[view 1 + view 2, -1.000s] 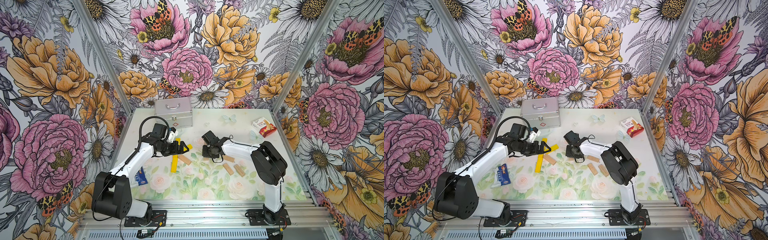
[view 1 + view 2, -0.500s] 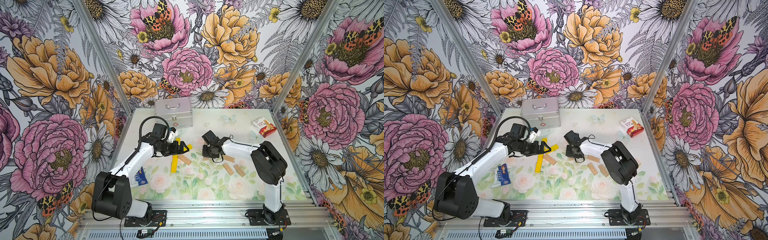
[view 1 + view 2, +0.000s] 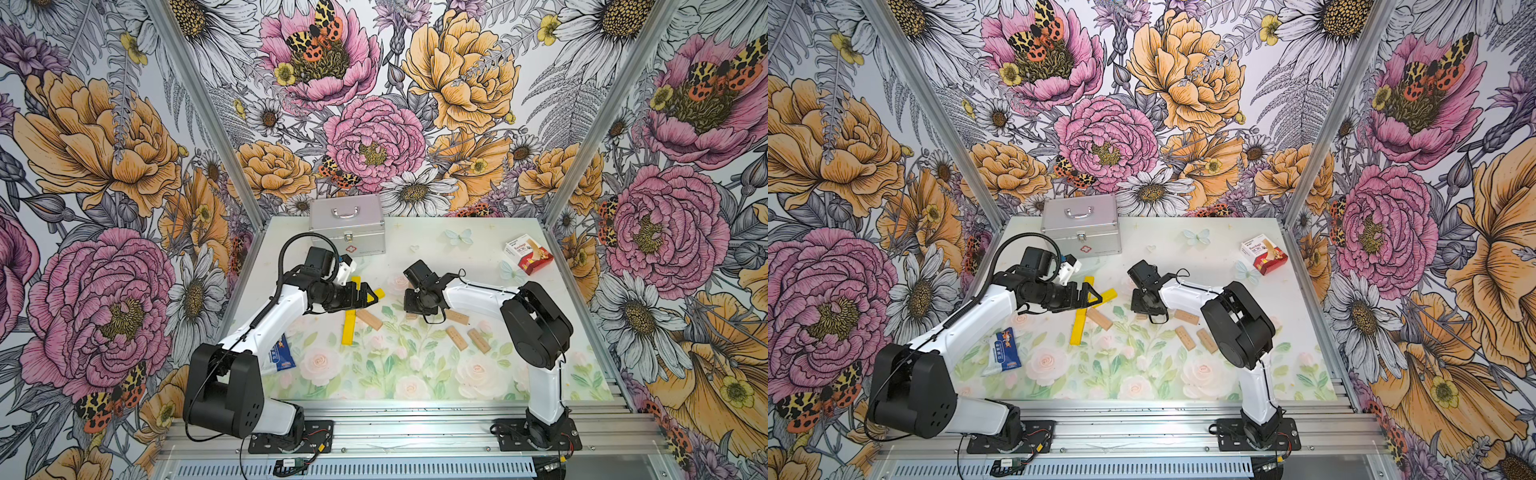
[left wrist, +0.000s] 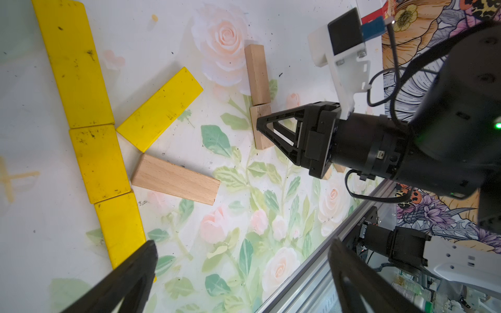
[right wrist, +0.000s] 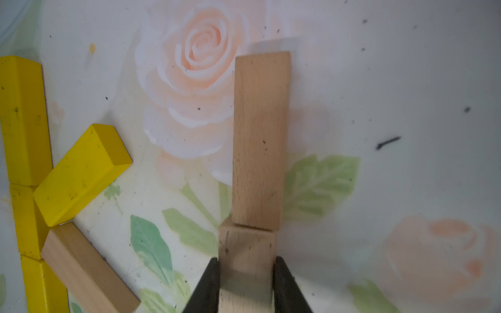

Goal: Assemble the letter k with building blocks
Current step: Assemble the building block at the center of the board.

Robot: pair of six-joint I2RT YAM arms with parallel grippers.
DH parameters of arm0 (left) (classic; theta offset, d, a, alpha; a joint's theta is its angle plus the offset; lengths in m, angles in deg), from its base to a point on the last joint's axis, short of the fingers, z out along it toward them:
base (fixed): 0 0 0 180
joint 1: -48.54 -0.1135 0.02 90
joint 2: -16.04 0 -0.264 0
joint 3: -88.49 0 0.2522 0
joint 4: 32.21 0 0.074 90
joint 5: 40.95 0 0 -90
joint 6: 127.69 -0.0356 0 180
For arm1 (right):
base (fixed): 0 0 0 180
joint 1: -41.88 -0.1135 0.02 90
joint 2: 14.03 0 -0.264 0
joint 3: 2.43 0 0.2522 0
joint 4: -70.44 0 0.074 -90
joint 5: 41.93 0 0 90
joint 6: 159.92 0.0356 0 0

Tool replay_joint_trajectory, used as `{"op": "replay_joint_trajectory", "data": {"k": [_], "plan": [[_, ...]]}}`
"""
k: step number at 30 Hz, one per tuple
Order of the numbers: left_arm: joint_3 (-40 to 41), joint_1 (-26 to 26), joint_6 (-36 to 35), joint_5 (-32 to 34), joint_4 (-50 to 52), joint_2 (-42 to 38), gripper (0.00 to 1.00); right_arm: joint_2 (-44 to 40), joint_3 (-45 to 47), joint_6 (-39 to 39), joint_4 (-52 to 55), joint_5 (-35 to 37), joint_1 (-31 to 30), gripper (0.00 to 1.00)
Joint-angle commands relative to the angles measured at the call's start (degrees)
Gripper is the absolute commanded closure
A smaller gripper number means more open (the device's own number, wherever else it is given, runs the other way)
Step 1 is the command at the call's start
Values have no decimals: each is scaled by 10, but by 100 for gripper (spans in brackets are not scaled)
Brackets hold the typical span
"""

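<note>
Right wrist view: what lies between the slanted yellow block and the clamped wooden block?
Only bare mat separates slanted yellow block and clamped wooden block; right wrist view shows it.

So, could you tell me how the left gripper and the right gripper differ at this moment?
The left gripper is wide open and empty; the right gripper is shut on a pale wood block. The left gripper hangs above the yellow stem; the right gripper sits low at the table, its block end to end with another wood block. Both are black two-finger grippers.
</note>
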Motion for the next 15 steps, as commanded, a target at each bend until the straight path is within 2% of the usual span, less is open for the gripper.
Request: {"op": "replay_joint_trajectory", "data": {"k": [1, 15], "plan": [[-3, -8, -1, -20, -12, 8, 1, 17, 8, -5, 7, 3, 6, 91], [-4, -9, -1, -21, -12, 10, 1, 12, 15, -5, 7, -1, 9, 92]]}}
